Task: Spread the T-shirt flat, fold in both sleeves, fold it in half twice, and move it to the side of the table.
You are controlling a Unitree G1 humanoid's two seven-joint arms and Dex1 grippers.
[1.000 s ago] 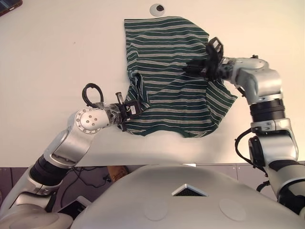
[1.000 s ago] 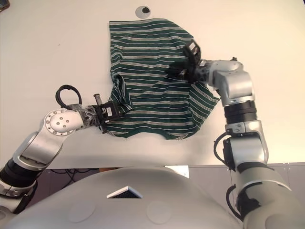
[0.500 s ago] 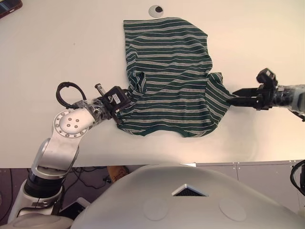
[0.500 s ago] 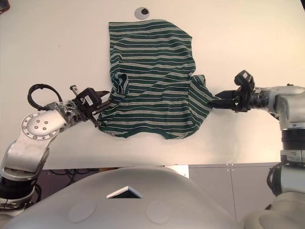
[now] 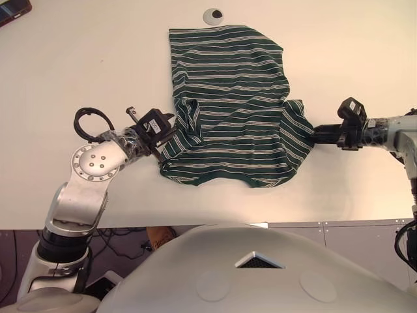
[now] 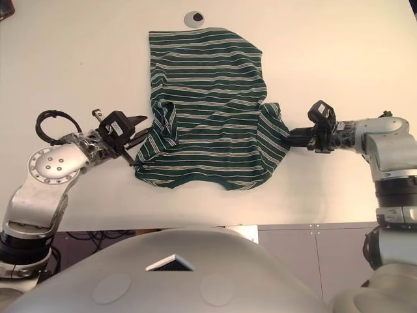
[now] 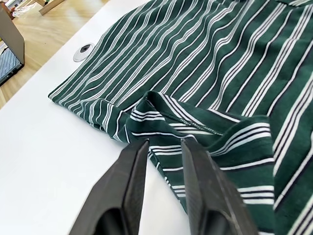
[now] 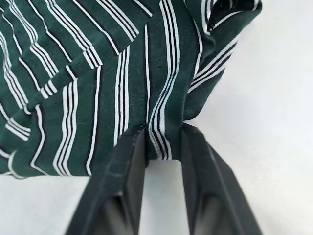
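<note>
The striped green T-shirt is lying rumpled on the white worktop, with its neckline nearest me. My left gripper is sitting at the shirt's left edge with its fingers parted, the tips just meeting a bunched sleeve fold without clamping it. Across the shirt, my right gripper is pinching the right edge, and the cloth is drawing to a point between its fingers. Farther off, the shirt is lying smoother, its far edge ending just beside a round cable port.
</note>
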